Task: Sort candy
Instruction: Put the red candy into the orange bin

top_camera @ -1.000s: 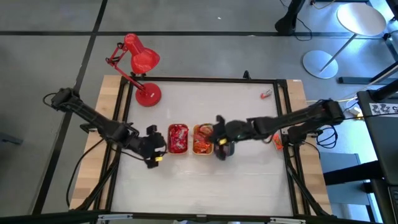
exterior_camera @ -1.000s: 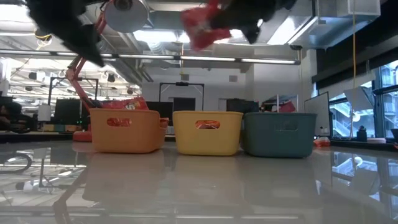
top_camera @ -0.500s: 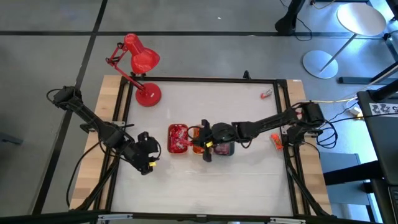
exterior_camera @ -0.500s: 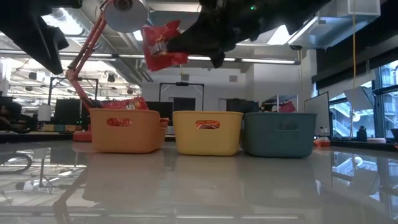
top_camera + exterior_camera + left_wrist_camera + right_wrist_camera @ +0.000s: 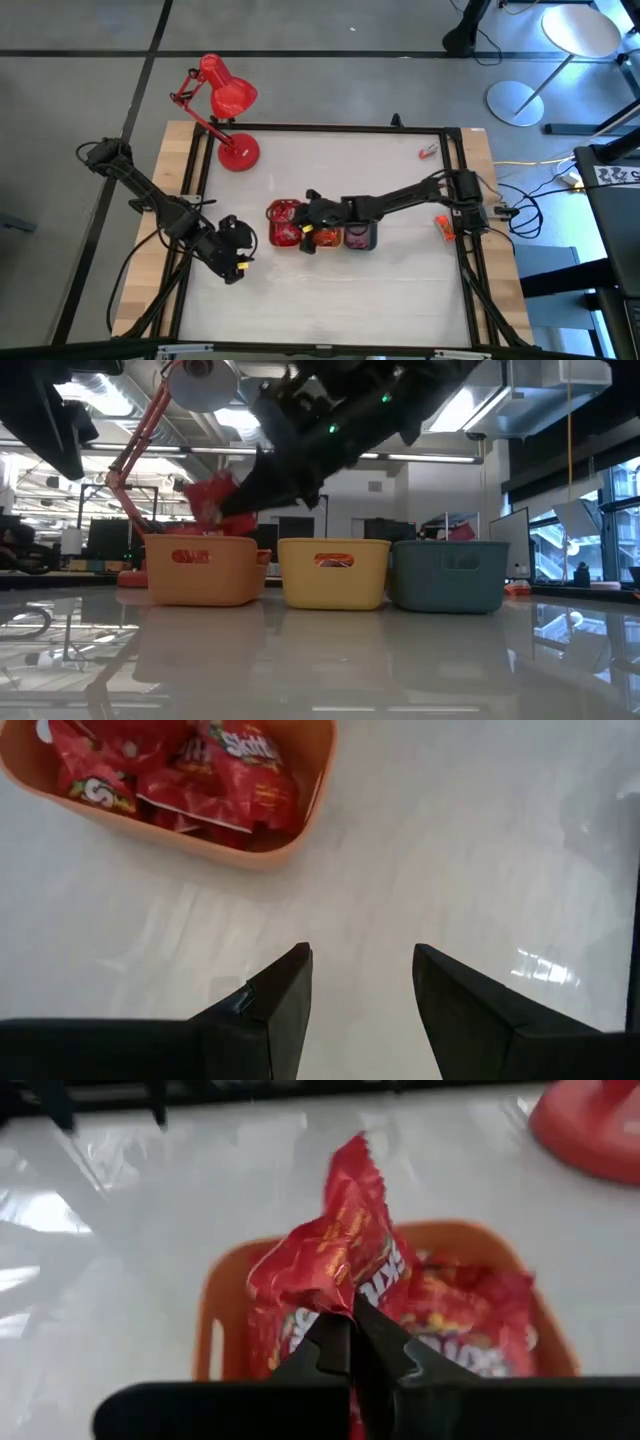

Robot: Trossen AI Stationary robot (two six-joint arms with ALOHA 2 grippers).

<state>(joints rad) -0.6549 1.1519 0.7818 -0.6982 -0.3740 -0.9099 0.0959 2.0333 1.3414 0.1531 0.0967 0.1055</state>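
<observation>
All the way over the row from above: reaching with the right gripper (image 5: 306,212) past the grey tray (image 5: 361,238) and the yellow tray (image 5: 326,238) to hang above the orange tray (image 5: 283,222), with the left gripper (image 5: 236,256) waiting just beside that tray, over bare table (image 5: 330,300)

From table height: holding 1 red candy packet (image 5: 212,500) right at the orange tray's rim, its lower end down at the sweets heaped inside. Already low enough for letting go, judging by the tiny gap, so as not to be bouncing the crinkly wrapper off the heap and over the wall

Past the left wrist: standing with fingers apart and nothing between them, aiming at bare table short of the orange tray, which is already loaded with red candy (image 5: 205,770). Best keeping that arm there, out of the drop path

Past the right wrist: pinching the packet by 1 edge between fully closed fingertips, wrapper sticking out beyond them, roughly centred over the tray. Matching red on red, so seemingly hovering over the correct tray of the 3. Opening wide and lifting straight up probably being enough, while watching for foil clinging to a finger
</observation>
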